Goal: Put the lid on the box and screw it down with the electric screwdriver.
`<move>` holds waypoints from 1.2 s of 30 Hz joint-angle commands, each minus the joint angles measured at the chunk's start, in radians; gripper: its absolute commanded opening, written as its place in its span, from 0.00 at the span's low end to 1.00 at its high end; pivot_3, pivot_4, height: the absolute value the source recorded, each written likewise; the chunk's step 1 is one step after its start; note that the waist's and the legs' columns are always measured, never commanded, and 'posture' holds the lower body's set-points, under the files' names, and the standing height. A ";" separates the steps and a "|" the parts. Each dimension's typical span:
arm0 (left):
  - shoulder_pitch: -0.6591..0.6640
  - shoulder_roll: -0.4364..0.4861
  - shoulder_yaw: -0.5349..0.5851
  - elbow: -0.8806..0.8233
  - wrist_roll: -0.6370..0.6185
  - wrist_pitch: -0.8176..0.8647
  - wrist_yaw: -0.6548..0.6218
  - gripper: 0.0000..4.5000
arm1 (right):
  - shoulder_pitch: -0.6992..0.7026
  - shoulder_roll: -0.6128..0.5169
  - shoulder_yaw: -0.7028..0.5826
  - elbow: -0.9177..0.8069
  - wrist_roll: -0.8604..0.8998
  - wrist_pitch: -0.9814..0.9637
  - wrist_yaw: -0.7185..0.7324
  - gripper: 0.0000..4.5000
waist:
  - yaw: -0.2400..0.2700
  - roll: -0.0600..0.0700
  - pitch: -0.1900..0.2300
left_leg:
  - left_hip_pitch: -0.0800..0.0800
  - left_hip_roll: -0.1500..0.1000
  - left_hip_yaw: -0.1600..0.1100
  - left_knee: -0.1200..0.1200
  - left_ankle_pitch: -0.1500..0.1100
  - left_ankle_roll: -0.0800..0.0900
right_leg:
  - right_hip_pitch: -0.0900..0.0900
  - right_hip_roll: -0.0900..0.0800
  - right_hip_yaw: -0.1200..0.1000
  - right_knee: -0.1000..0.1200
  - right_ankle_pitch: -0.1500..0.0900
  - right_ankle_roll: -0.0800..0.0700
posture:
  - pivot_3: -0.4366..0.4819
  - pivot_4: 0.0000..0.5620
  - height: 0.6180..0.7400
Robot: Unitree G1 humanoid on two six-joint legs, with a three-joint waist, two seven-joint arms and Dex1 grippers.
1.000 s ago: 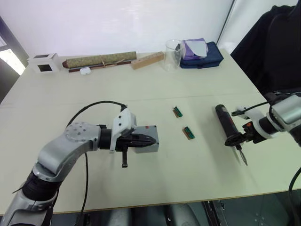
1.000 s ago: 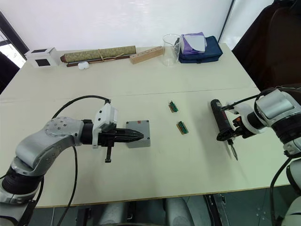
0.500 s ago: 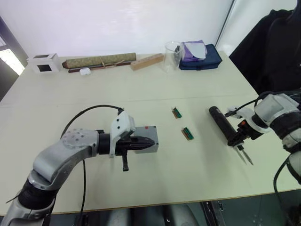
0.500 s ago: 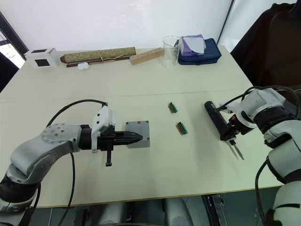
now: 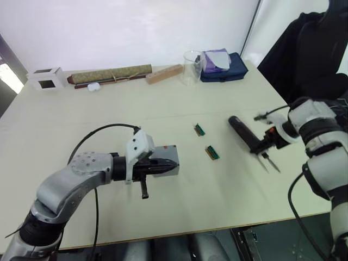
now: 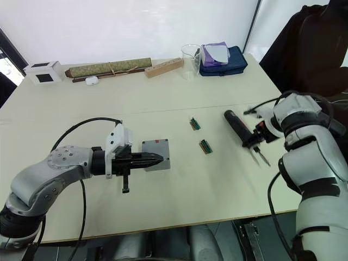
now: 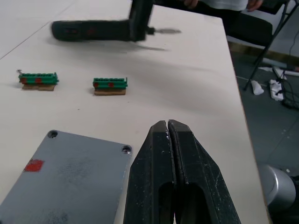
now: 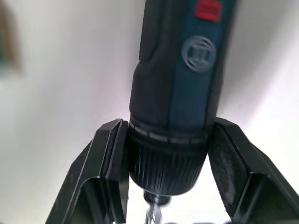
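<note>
I see my right gripper [image 8: 159, 182] pinching the dark blue-black pen-shaped electric screwdriver [image 6: 239, 127] around its collar near the bit end, low over the right side of the pale tabletop [image 6: 163, 87]. My left gripper [image 7: 169, 140] has its fingers pressed together, empty, its tip near the edge of the flat grey metal lid [image 7: 70, 175], which lies mid-tabletop. Two small green terminal strips [image 6: 205, 146] lie between lid and screwdriver.

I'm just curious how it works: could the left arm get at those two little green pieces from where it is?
Probably yes. The green pieces lie on bare table just beyond the lid, where the left gripper sits with fingers shut; nothing stands between them.
</note>
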 commanded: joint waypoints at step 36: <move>-0.073 -0.045 -0.026 0.169 0.101 -0.126 -0.105 0.00 | 0.508 -0.336 -0.098 -0.829 0.244 0.260 -0.293 0.59 | 0.025 0.001 0.000 | -0.015 0.000 0.000 0.002 0.000 0.000 | -0.012 -0.001 -0.001 -0.003 0.000 0.001 | 0.48 0.27 1.00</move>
